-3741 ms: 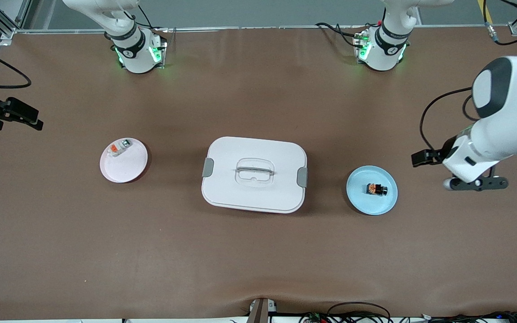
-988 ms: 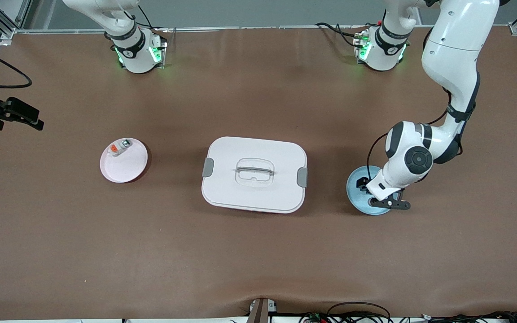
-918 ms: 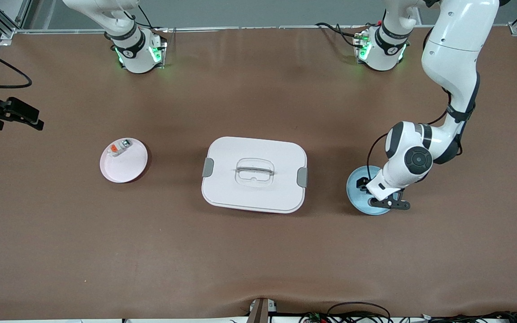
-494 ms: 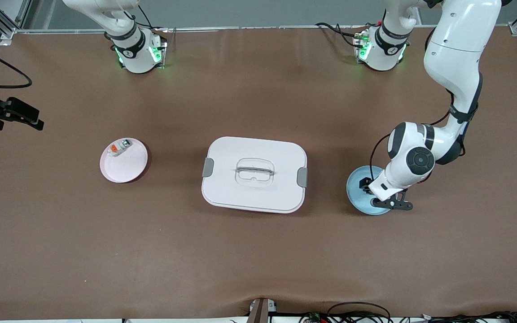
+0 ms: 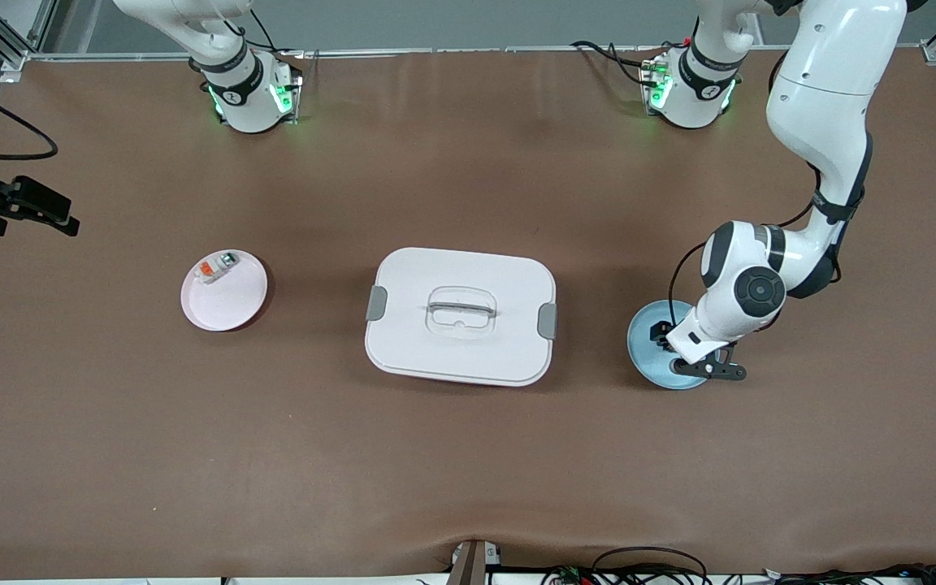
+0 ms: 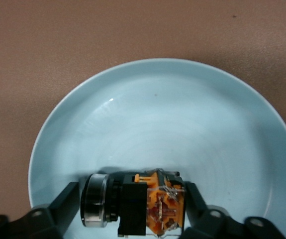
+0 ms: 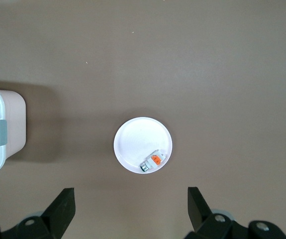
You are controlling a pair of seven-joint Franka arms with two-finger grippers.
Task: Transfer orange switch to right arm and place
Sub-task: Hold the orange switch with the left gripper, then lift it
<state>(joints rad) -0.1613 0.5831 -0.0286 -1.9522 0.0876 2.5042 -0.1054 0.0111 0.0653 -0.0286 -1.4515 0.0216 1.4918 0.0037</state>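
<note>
The orange switch (image 6: 152, 209), a black block with an orange part and a silver ring at one end, lies on its side on the light blue plate (image 5: 648, 357) toward the left arm's end of the table. My left gripper (image 6: 132, 209) is down on that plate (image 6: 182, 124), one finger by each end of the switch and only thin gaps between. In the front view the left wrist hides the switch. My right gripper (image 7: 131, 209) waits open and empty, high over the table near the pink plate (image 7: 143, 137).
A white lidded box (image 5: 460, 317) with grey clips stands mid-table. The pink plate (image 5: 224, 291) toward the right arm's end holds a white-and-orange component (image 5: 216, 268). Cables run along the table edge nearest the front camera.
The left arm came almost straight down over the blue plate. In the last half second its fingers drew in toward the switch's ends. The right arm has not moved.
</note>
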